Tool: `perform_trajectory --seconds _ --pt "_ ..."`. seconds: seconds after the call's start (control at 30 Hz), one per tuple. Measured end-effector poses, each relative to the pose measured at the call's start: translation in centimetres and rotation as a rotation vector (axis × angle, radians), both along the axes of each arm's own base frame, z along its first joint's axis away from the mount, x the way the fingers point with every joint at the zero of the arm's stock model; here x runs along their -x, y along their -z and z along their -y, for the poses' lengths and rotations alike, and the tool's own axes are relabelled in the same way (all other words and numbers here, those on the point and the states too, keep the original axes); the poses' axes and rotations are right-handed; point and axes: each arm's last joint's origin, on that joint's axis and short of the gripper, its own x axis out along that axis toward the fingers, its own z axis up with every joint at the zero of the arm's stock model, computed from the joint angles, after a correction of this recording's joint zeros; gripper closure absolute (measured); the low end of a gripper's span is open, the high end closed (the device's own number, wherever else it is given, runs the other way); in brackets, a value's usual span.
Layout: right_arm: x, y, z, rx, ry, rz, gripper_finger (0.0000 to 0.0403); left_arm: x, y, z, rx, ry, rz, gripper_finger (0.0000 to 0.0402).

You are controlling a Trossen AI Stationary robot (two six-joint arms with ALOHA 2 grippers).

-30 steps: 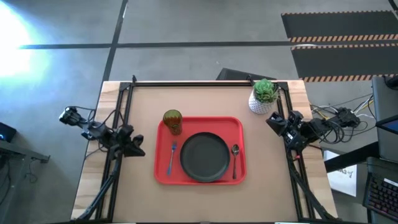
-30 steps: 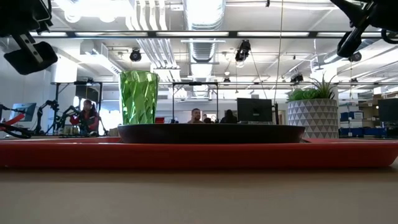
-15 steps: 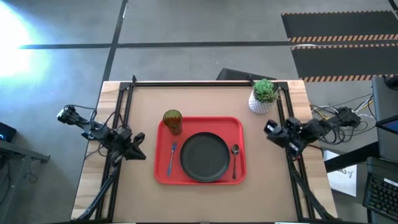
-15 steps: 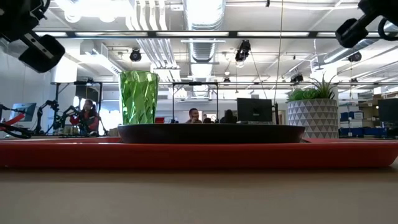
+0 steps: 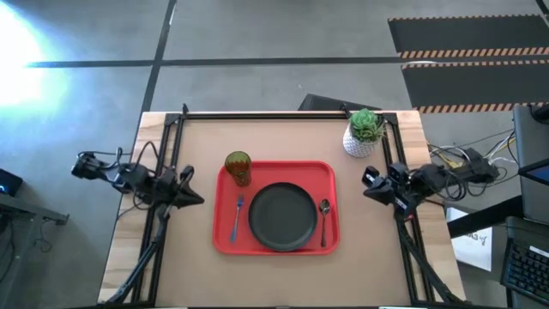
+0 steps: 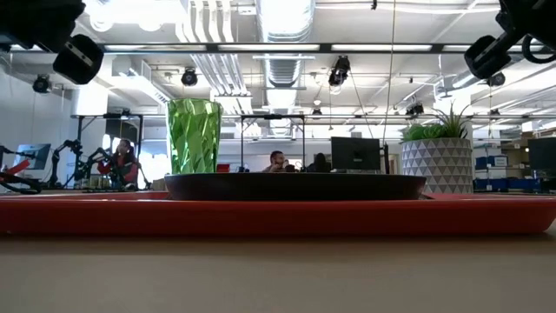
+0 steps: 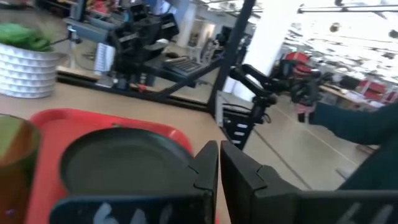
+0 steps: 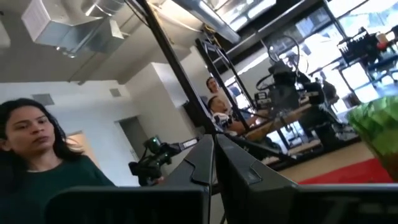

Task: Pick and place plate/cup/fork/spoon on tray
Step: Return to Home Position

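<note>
At mid-surface [image 5: 197, 142] the red tray [image 5: 274, 166] lies with its long side across, between the 2 arms. We note from the high view what the low view hides. The fork [image 5: 236, 218] lies on the tray left of the plate [image 5: 282, 216], and the spoon [image 5: 324, 220] lies right of it. Each has its long axis parallel to the tray's short sides. The spoon's bowl is at the end toward the potted plant [image 5: 363, 131], and the fork's tines appear to be at the end toward the cup [image 5: 238, 167]. The cup stands upright in the tray's far left corner, just beside the plate.

The low view gives only the tray rim, plate edge, cup and potted plant in profile. Fork and spoon are hidden behind the rim, and both claws hang high at the upper corners.

The left claw [image 5: 194, 198] is off the tray's left edge, apart from it, level with the fork and pointing toward it. The right claw [image 5: 369, 184] is off the tray's right edge, apart from it and nearest the spoon's bowl end.

Only the wrist views show the fingers [image 7: 208, 171] close up. Those of the left claw are pressed together with a hairline gap, and the right claw's likewise. The right wrist view also takes in a person [image 8: 37, 155] in a dark top.
</note>
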Motion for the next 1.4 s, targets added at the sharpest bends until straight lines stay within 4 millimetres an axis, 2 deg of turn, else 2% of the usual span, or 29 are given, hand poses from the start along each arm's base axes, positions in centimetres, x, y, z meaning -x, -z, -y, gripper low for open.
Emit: perform_trajectory --seconds 0.2,0.4,0.57,0.8,1.0,1.27,1.4 --pt "0.2 0.1 1.2 0.010 0.031 -0.005 0.0394 0.2 -1.0 -0.6 -0.050 -0.059 0.019 0.0402" --pt "0.5 0.0 2.6 0.029 0.055 0.006 0.0394 0.2 -1.2 -1.0 -0.092 -0.104 0.042 0.0402" --pt "0.6 0.0 3.6 0.015 0.084 -0.010 0.0394 0.3 -1.8 -1.3 -0.171 -0.135 0.136 0.0402" --pt "1.1 -0.6 4.0 0.060 0.073 0.051 0.0394 1.4 -1.6 -1.6 -0.202 -0.115 0.161 0.0402" --pt "1.1 -0.8 4.1 0.025 0.047 0.041 0.0394 1.2 -1.4 -1.7 -0.213 -0.133 0.132 0.0402" --pt "1.2 -3.9 3.9 0.056 0.027 0.066 0.0394 1.5 -1.7 -1.4 -0.172 -0.025 0.148 0.0402" --pt "0.5 -4.7 4.1 0.044 0.004 -0.004 0.0394 1.5 -1.6 -1.5 -0.204 -0.029 0.155 0.0402"
